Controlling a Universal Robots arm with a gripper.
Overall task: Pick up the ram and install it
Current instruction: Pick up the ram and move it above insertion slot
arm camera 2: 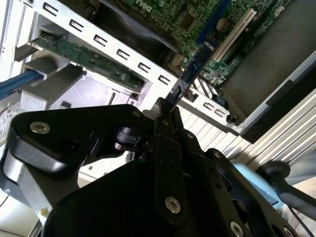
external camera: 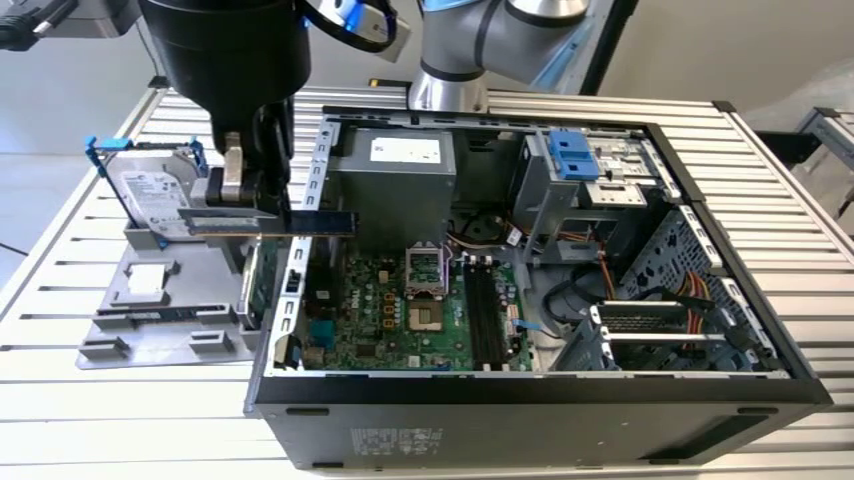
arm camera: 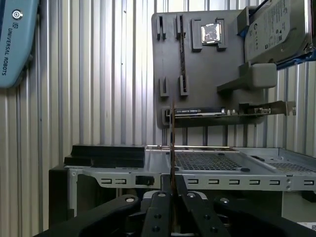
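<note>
My gripper (external camera: 258, 210) is shut on the ram (external camera: 327, 222), a long narrow blue-green stick held level in the air. It hangs over the edge of the open computer case (external camera: 307, 180) on the exterior view's left, between the grey parts holder (external camera: 147, 310) and the motherboard (external camera: 387, 310). In the second wrist view the ram (arm camera 2: 195, 64) juts out past the fingertips (arm camera 2: 160, 111) toward the board. In the first wrist view the ram (arm camera: 172, 143) is edge-on above the closed jaws. The black memory slots (external camera: 481, 315) lie further toward the exterior view's right, beside the CPU socket (external camera: 424, 300).
The grey parts holder carries a hard drive (external camera: 150, 195) and a green expansion card (arm camera: 217, 112). Inside the case are a power supply (external camera: 391, 180), drive bays (external camera: 587, 165) and loose cables (external camera: 641, 290). The case stands on a slatted metal table (external camera: 120, 420).
</note>
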